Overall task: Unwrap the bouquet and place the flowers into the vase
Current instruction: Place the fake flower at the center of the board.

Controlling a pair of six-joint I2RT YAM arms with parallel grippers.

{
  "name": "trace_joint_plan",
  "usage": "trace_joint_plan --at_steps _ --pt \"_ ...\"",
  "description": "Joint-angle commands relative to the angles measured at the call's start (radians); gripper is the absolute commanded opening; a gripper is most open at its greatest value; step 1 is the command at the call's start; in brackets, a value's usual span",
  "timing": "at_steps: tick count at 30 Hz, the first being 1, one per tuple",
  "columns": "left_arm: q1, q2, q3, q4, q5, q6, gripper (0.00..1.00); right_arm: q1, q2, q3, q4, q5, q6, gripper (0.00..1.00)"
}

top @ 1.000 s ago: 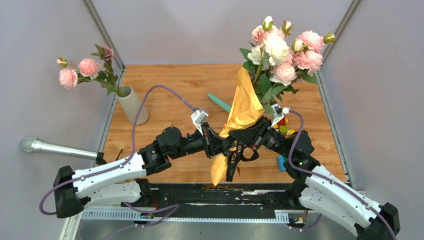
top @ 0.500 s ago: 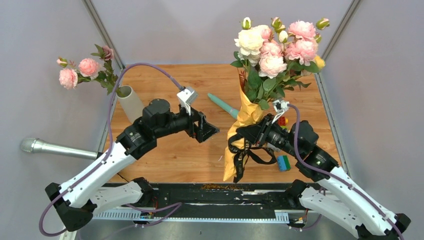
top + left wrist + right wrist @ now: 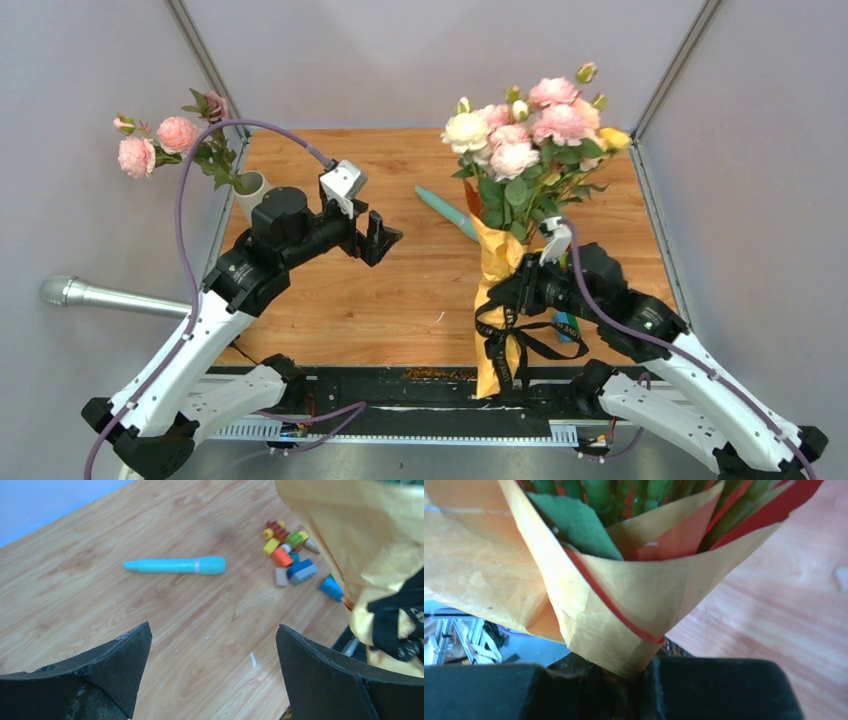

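Layout:
- vase (image 3: 252,186) at far-left corner of worktop (image 3: 400,300), partly behind left arm. It holds a few flowers (image 3: 160,140), heads leaning left past the worktop edge.
- tube (image 3: 100,297) off the worktop, left side, nearer than the vase.
- left tool (image 3: 388,238) over worktop, left of centre, right of vase, well apart from everything.
- stick (image 3: 445,208) lies flat, far of centre, between left tool and bouquet (image 3: 497,260).
- bouquet upright, right of centre, in right tool (image 3: 510,288); blooms (image 3: 525,130) on top, strap (image 3: 497,345) hanging at near edge.
- blocks (image 3: 290,560) on worktop just right of the bouquet, nearer than the stick.
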Motion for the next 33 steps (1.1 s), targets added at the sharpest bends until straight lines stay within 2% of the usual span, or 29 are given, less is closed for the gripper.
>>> trace_joint_plan --at_steps 1,6,13,17,22,27,33 --pt "0.006 -0.005 -0.079 0.036 -0.121 0.090 1.00 0.076 0.061 -0.099 0.079 0.063 0.102 0.00" --pt "0.006 -0.058 -0.194 0.150 -0.195 0.119 1.00 0.151 0.233 -0.125 0.248 0.215 0.149 0.00" --pt "0.006 -0.082 -0.256 0.175 -0.224 0.149 1.00 0.171 0.608 0.014 0.437 0.300 0.105 0.00" --pt "0.006 -0.099 -0.271 0.172 -0.246 0.152 1.00 0.172 0.767 0.088 0.514 0.321 0.070 0.00" --pt "0.007 -0.100 -0.280 0.175 -0.245 0.145 1.00 0.175 0.894 0.136 0.598 0.327 0.048 0.00" --pt "0.006 -0.094 -0.284 0.174 -0.244 0.145 1.00 0.182 0.999 0.184 0.620 0.395 0.006 0.00" --pt "0.006 -0.071 -0.287 0.174 -0.236 0.140 1.00 0.180 1.085 0.205 0.630 0.392 0.017 0.00"
